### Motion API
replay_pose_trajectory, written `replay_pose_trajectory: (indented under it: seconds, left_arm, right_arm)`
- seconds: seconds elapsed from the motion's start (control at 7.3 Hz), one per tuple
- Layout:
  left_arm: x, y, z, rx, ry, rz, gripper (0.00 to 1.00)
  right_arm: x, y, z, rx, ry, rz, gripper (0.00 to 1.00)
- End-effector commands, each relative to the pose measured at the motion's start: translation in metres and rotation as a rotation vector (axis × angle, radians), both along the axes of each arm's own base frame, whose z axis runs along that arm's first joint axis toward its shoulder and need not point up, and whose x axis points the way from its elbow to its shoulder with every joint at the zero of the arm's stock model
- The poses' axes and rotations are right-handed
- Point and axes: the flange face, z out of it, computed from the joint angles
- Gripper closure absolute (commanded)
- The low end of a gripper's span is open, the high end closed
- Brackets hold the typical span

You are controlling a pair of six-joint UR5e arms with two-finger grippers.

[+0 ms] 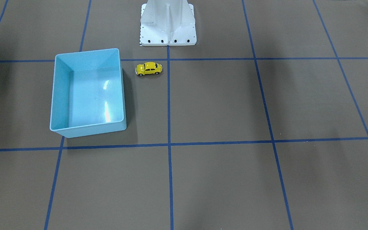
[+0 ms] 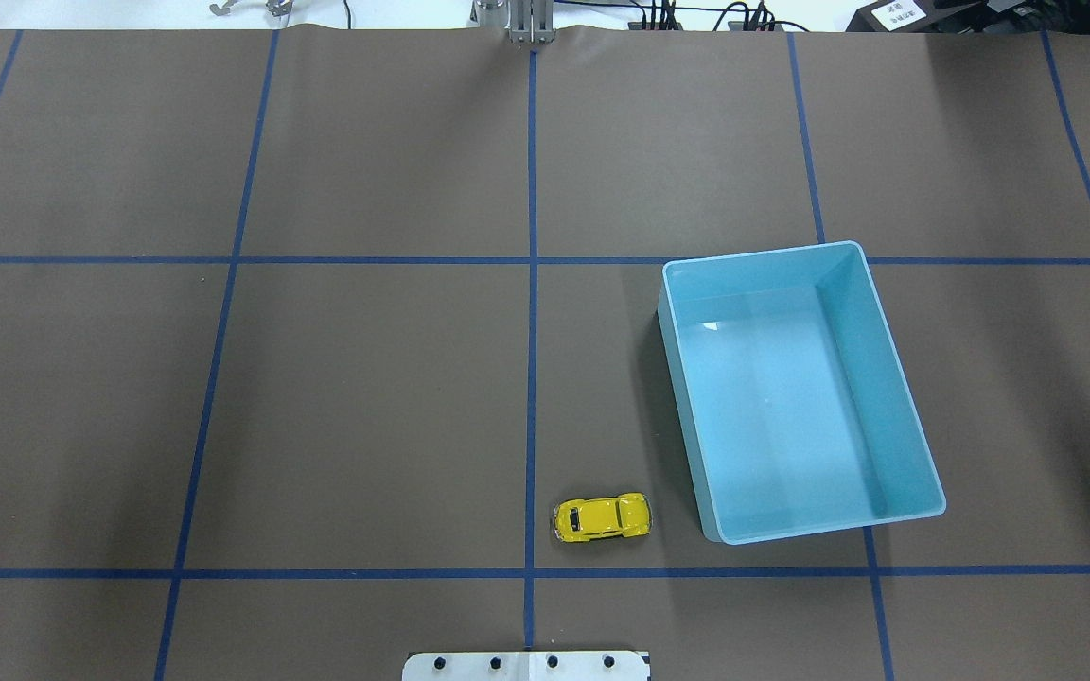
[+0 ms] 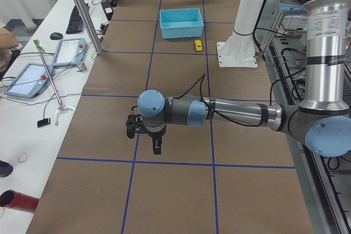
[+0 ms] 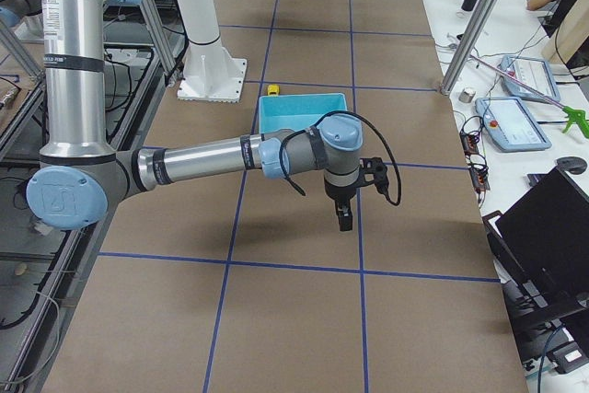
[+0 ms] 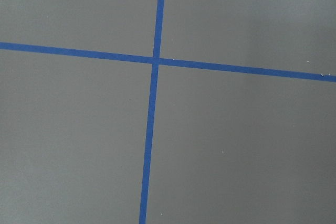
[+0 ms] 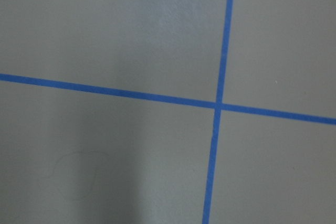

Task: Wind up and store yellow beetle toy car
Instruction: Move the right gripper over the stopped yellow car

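Observation:
The yellow beetle toy car (image 1: 149,68) stands on its wheels on the brown table, close in front of the robot's base and just beside the light blue bin (image 1: 88,92). It also shows in the overhead view (image 2: 602,517), left of the empty bin (image 2: 791,378). My left gripper (image 3: 156,147) shows only in the exterior left view, hanging above the table far from the car (image 3: 198,45). My right gripper (image 4: 343,218) shows only in the exterior right view, in front of the bin (image 4: 304,112). I cannot tell whether either is open or shut. Both wrist views show only table.
The white robot base (image 1: 168,25) stands just behind the car. Blue tape lines (image 2: 532,284) divide the brown table. Operator desks with tablets (image 3: 33,78) and a metal post (image 3: 82,12) flank the table ends.

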Motion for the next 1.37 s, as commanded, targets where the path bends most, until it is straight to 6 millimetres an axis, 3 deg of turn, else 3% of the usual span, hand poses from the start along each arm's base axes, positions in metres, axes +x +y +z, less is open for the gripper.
replay_pose_trajectory:
  seconds: [0.0, 0.14, 0.27, 0.41, 0.55, 0.68, 0.82, 1.23]
  left_arm:
    - [-0.003, 0.017, 0.016, 0.011, -0.002, 0.005, 0.0]
    - [-0.006, 0.017, 0.018, 0.023, -0.01, 0.0, 0.0]
    - [-0.01, 0.018, 0.016, 0.024, -0.016, -0.01, 0.0]
    - [-0.01, 0.017, 0.018, 0.019, -0.021, -0.01, 0.0]
    - [-0.009, 0.016, 0.019, 0.013, -0.022, -0.011, 0.0]
    - [-0.01, 0.018, 0.024, 0.001, -0.024, -0.014, 0.0]
    - [-0.011, 0.019, 0.028, -0.004, -0.03, -0.015, 0.0]
    - [-0.011, 0.024, 0.044, -0.035, -0.03, -0.014, 0.0]
  right_arm:
    - [-0.034, 0.003, -0.047, 0.112, -0.016, -0.061, 0.0]
    - [-0.064, -0.001, -0.091, 0.108, -0.019, -0.114, 0.0]
    - [-0.094, -0.024, -0.149, 0.086, -0.017, -0.16, 0.0]
    - [-0.135, -0.036, -0.196, 0.114, -0.025, -0.226, 0.0]
    - [-0.18, -0.036, -0.235, 0.188, -0.043, -0.301, 0.0]
    - [-0.226, -0.022, -0.27, 0.286, -0.015, -0.371, 0.0]
    - [-0.259, 0.007, -0.291, 0.361, 0.001, -0.428, 0.0]
    - [-0.333, 0.051, -0.344, 0.512, -0.086, -0.569, 0.0]
